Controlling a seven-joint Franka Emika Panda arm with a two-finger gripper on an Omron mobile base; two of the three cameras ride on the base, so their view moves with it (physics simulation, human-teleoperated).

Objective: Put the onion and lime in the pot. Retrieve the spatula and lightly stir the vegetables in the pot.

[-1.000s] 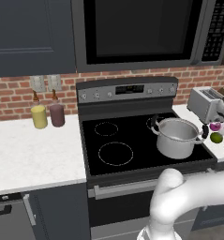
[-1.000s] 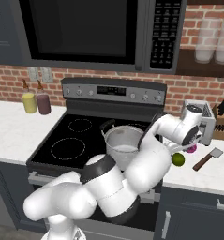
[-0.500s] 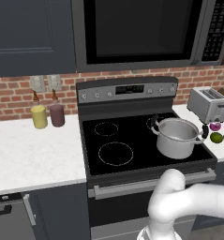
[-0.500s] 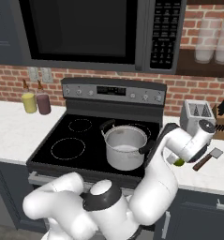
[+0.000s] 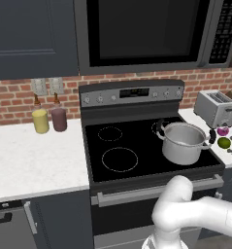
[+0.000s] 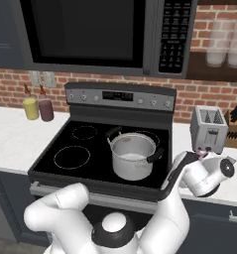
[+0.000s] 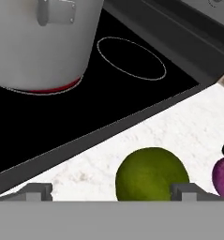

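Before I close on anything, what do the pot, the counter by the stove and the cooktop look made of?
Shiny straight-sided pot: looks like polished stainless steel, bright reflective walls, black handles. White speckled counter: stone-like, probably marble or laminate, faint grey mottling. Black cooktop: smooth glass-ceramic by its look, flat gloss with thin printed burner rings.

The robot arm (image 6: 199, 173) is swinging farther right and lower than a second ago, past the pot (image 6: 133, 156) toward the counter (image 7: 179, 126). Its hand now sits close to the lime (image 7: 152, 174), with the onion (image 7: 223, 174) beside it.
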